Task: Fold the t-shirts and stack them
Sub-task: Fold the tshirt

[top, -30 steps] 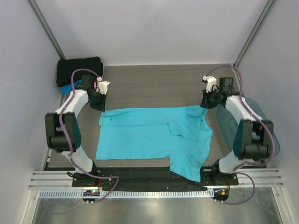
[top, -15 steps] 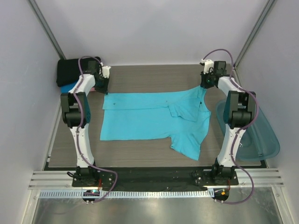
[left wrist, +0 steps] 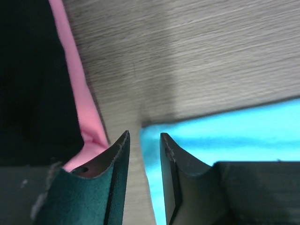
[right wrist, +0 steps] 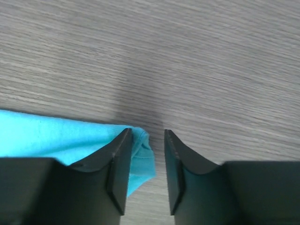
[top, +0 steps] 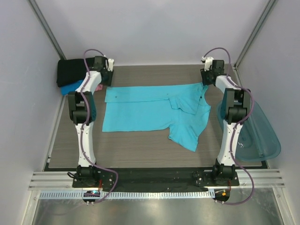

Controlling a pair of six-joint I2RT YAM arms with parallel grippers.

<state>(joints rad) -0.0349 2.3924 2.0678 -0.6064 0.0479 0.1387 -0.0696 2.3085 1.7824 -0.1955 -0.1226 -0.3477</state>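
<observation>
Spread on worktop (top: 140, 147): shirt (top: 145, 112), long axis left-right. At its far-left corner, left pincer (left wrist: 143, 136); at far-right corner, right pincer (right wrist: 146, 132). Both slightly parted, gripping nothing; equally near.

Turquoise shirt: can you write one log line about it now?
turquoise shirt: spread on table | left hand: open, at its far-left corner | right hand: open, at its far-right corner

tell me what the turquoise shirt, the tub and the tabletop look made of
Turquoise t-shirt: soft matte cloth, going by its creases and limp folds. Tub: smooth translucent teal plastic, with a see-through tint. Tabletop: matte grey-brown wood grain, possibly laminate.
</observation>
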